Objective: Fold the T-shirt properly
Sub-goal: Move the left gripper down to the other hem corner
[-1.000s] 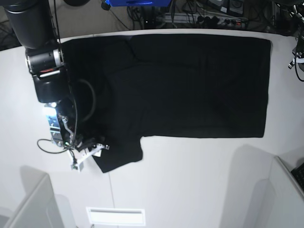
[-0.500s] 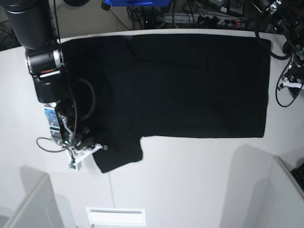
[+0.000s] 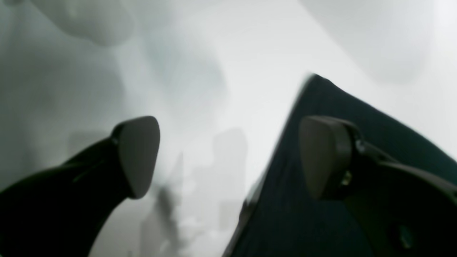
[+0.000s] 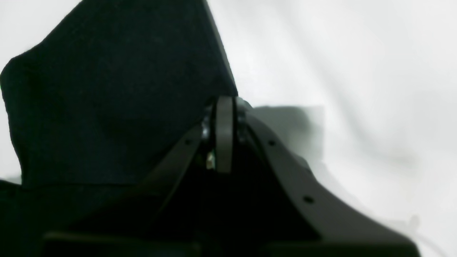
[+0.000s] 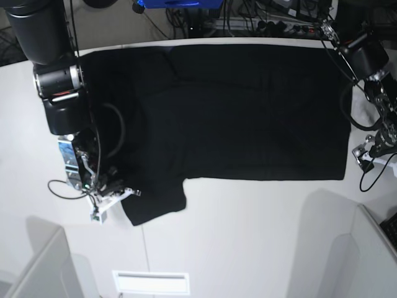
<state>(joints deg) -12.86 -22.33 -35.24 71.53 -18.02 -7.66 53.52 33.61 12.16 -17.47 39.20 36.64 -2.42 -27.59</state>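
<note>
T-shirt [image 5: 248, 112] lies black and flat; right claw [image 5: 127, 194] pinches its sleeve, left claw [image 3: 228, 157] spread wide.

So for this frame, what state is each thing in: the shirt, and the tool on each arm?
T-shirt: spread flat on the table, plain black side up, one sleeve sticking out toward the near edge.
Right tool: shut, pinching the edge of that sleeve.
Left tool: open, holding nothing, one finger over the shirt's corner, the other over bare table.
</note>
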